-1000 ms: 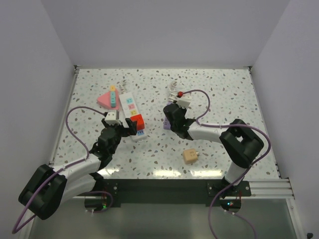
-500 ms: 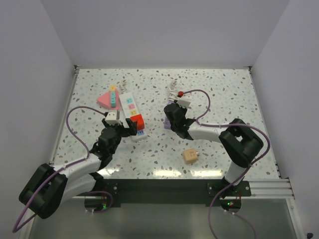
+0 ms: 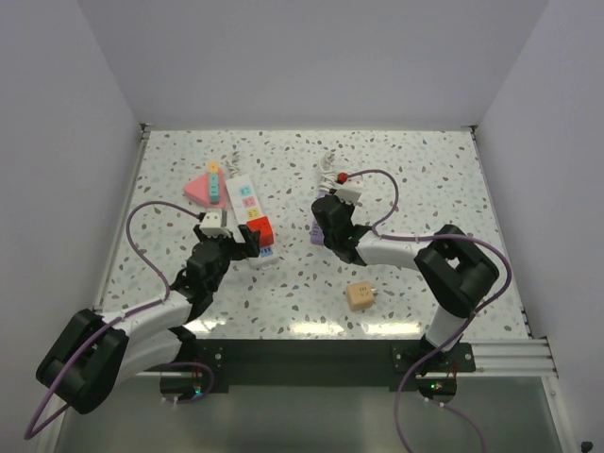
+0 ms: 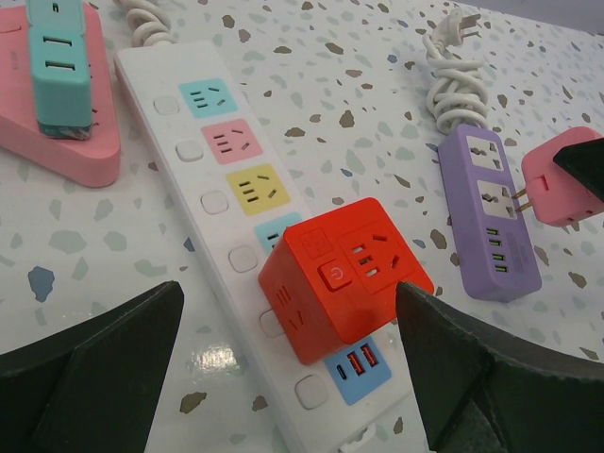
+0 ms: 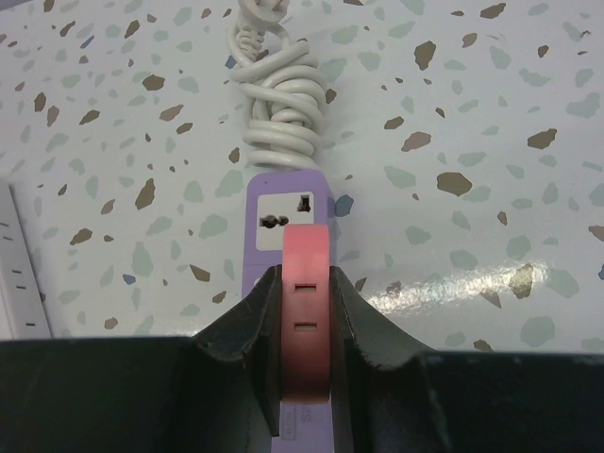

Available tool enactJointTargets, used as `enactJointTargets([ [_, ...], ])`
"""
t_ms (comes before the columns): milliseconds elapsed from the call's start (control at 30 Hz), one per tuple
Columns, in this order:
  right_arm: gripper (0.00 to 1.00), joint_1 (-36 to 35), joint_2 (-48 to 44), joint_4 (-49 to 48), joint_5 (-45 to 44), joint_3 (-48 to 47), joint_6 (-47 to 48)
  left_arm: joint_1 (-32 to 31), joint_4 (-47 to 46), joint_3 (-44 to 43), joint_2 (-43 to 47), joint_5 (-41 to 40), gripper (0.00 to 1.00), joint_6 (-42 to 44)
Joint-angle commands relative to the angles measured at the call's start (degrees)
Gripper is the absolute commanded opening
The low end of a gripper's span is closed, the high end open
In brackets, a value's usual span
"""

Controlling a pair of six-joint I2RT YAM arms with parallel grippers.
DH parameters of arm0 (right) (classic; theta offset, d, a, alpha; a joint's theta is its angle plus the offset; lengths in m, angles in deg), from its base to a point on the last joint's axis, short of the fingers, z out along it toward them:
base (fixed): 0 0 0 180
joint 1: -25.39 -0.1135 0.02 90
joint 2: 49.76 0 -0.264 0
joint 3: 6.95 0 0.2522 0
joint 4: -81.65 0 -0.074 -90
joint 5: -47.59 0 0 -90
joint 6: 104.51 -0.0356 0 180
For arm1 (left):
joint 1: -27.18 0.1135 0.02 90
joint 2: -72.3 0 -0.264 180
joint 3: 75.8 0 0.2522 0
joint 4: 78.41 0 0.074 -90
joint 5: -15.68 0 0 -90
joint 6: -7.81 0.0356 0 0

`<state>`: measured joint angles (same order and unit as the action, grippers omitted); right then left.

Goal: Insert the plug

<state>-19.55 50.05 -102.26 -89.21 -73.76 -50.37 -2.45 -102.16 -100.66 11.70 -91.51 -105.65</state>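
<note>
Our right fingers (image 5: 247,330) pinch the pink plug (image 5: 307,302) over the purple strip (image 5: 288,212), middle of the table (image 3: 444,179); left fingers (image 4: 94,359) spread, so a crooked push probably skids the strip.

A fixed overhead camera takes in the whole table (image 3: 425,189) from its near edge. The left wrist camera faces forward, low over the white power strip (image 4: 217,203); the right wrist camera looks steeply down, close. Both show the purple power strip (image 4: 491,222) and pink plug (image 4: 566,184).
</note>
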Motion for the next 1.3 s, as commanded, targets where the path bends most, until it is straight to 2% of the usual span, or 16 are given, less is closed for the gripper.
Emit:
enactJointTargets([
  [0, 0.00, 0.1, 0.4, -2.5, -1.1, -1.6, 0.3, 0.4, -1.9, -1.0, 0.0, 0.1, 1.00, -0.5],
  [867, 0.00, 0.3, 6.4, -1.7, 1.1, -3.8, 2.6, 0.4, -1.9, -0.9, 0.0, 0.0, 1.00, -0.5],
  [1267, 0.00, 0.2, 9.4, 4.4, 1.5, -6.7, 5.7, 0.4, -2.0, -0.9, -0.4, -0.1, 1.00, -0.4],
])
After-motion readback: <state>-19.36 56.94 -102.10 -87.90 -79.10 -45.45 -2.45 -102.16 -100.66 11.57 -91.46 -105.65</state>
